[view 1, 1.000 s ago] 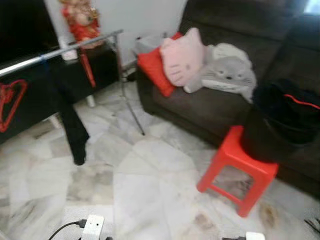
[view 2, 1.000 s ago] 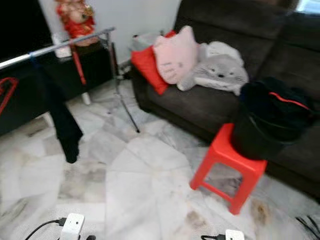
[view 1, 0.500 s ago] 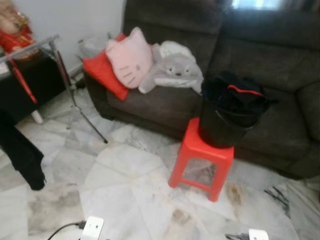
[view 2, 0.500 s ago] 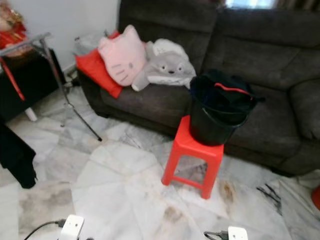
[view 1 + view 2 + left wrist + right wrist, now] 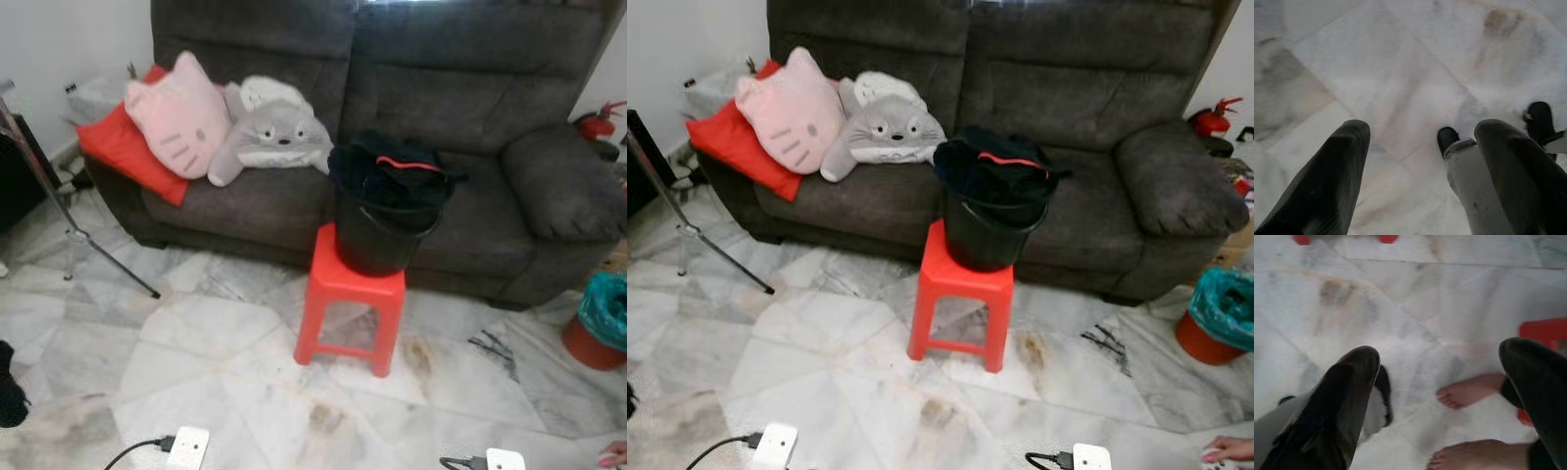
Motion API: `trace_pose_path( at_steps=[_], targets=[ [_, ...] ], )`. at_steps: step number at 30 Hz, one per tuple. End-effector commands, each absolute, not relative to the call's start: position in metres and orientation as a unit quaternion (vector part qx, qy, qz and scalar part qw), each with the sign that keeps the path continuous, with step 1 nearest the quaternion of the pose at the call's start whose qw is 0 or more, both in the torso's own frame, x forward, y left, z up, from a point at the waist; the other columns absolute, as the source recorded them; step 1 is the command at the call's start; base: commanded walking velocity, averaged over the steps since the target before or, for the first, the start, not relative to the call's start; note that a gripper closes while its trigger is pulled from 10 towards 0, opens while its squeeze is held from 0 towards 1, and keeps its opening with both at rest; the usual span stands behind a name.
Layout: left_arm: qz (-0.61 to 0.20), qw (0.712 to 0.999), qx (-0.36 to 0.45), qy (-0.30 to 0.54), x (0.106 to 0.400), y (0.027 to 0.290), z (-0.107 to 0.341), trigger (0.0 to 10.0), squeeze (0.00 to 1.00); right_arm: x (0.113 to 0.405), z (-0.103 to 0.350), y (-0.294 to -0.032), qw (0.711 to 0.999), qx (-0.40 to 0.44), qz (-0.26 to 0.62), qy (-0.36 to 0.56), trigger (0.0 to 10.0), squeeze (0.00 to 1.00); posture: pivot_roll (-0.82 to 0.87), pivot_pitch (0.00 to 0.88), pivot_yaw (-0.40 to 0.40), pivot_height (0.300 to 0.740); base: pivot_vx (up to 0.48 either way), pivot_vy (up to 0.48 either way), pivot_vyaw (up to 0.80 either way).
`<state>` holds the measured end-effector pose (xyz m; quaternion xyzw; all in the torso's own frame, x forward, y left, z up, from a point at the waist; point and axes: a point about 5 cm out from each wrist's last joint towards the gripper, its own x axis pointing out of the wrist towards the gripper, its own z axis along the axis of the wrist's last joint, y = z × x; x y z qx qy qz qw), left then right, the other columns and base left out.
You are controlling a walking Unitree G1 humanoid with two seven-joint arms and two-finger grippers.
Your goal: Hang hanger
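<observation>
The clothes rack's metal leg (image 5: 98,257) slants down to the floor at the far left, with a black garment's tip (image 5: 8,397) low beside it. A black bucket (image 5: 377,240) heaped with dark clothes stands on a red plastic stool (image 5: 348,304) in front of the sofa. My left gripper (image 5: 1422,129) hangs over the marble floor, fingers apart and empty. My right gripper (image 5: 1442,352) is open too, above the floor, with a person's bare feet (image 5: 1469,390) below it.
A dark grey sofa (image 5: 470,127) fills the back, with a pink cat cushion (image 5: 176,117), a grey plush (image 5: 269,132) and a red cushion (image 5: 118,152). A red bin with a teal bag (image 5: 600,323) stands right. White plug blocks (image 5: 186,446) sit on my own arms.
The camera has swung right: the rack's rail, its red hanger and black garment have slid out at the left, and the stool with the bucket now stands in the middle.
</observation>
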<state>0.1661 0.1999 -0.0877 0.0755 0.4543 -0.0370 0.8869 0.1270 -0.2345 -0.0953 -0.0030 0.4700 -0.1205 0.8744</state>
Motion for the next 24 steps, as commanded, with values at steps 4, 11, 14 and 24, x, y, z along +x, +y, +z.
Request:
trace_pose_path(
  at_steps=[4,11,14,24],
  targets=[
    [-0.033,0.888,0.071,0.453,0.1666,0.2026,-0.0869,10.0,0.00,0.1338,-0.0948,-0.2279,0.877,-0.004,-0.122,0.465,10.0,0.00,-0.11,0.000,0.026,0.740,0.244,0.000,0.00],
    [-0.037,0.888,0.074,0.453,0.1669,0.2026,-0.0868,10.0,0.00,0.1361,-0.0949,-0.2230,0.879,-0.001,-0.120,0.461,10.0,0.00,-0.11,0.000,0.032,0.740,0.254,0.000,0.00],
    [-0.037,0.889,0.073,0.451,0.1686,0.2020,-0.0861,10.0,0.00,0.1361,-0.0946,-0.2233,0.880,0.003,-0.122,0.458,10.0,0.00,-0.11,0.000,0.034,0.740,0.254,0.000,0.00],
    [-0.041,0.888,0.072,0.452,0.1679,0.2005,-0.0866,10.0,0.00,0.1353,-0.0941,-0.2266,0.881,-0.003,-0.128,0.456,10.0,0.00,-0.12,0.000,0.036,0.740,0.256,0.000,0.00]
  ],
)
